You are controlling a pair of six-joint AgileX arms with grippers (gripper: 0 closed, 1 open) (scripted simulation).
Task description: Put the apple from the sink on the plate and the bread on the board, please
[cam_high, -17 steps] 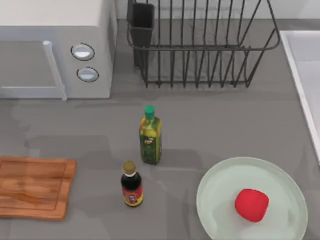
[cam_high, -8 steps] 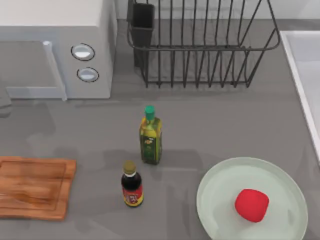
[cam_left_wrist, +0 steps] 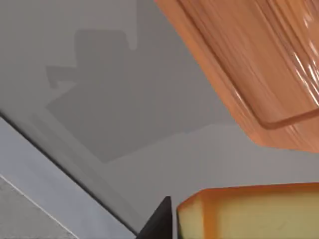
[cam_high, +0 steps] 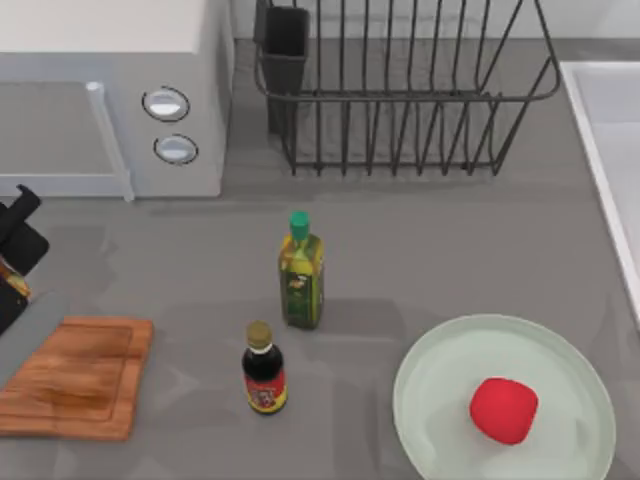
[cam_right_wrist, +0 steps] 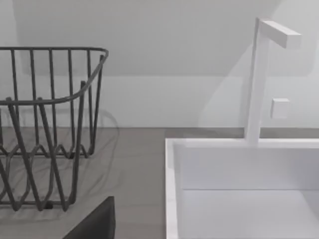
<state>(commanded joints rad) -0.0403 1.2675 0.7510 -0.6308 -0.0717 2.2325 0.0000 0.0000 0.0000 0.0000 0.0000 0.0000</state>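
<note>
The apple (cam_high: 504,409) lies on the plate (cam_high: 440,360) at the lower right of the top view, at the plate's centre and inside the rim. Judged from this, part 1 of the task is complete. The sink (cam_high: 610,130) occupies the right edge of the top view; the right wrist view faces its white rim (cam_right_wrist: 172,189) and the upright faucet (cam_right_wrist: 259,79), with the dish rack (cam_right_wrist: 45,129) beside it.

The left end effector (cam_high: 15,255) enters at the left edge of the top view, just above the far left part of the board (cam_high: 90,380). It grips the bread (cam_left_wrist: 249,211): the left wrist view shows the pale cut side and golden crust of the bread against a dark finger (cam_left_wrist: 159,221), with the board (cam_left_wrist: 259,64) beyond it. In the top view a small brown patch sits between the dark fingers. The bread is held off the table, clear of the board, presumably so that it can be lowered onto the wood without dragging.

The right end effector is not seen closely enough to state its condition; I cannot tell whether it is open or closed.

2 bottles stand near the centre of the top view: the green-capped oil bottle (cam_high: 300,272) and, below it, the dark sauce bottle (cam_high: 263,370). Both are well apart from the board, so they should not obstruct the placement. The microwave (cam_high: 110,95) fills the upper left.

Remaining step, as a judgement: carry the bread over the board's middle, then release.
</note>
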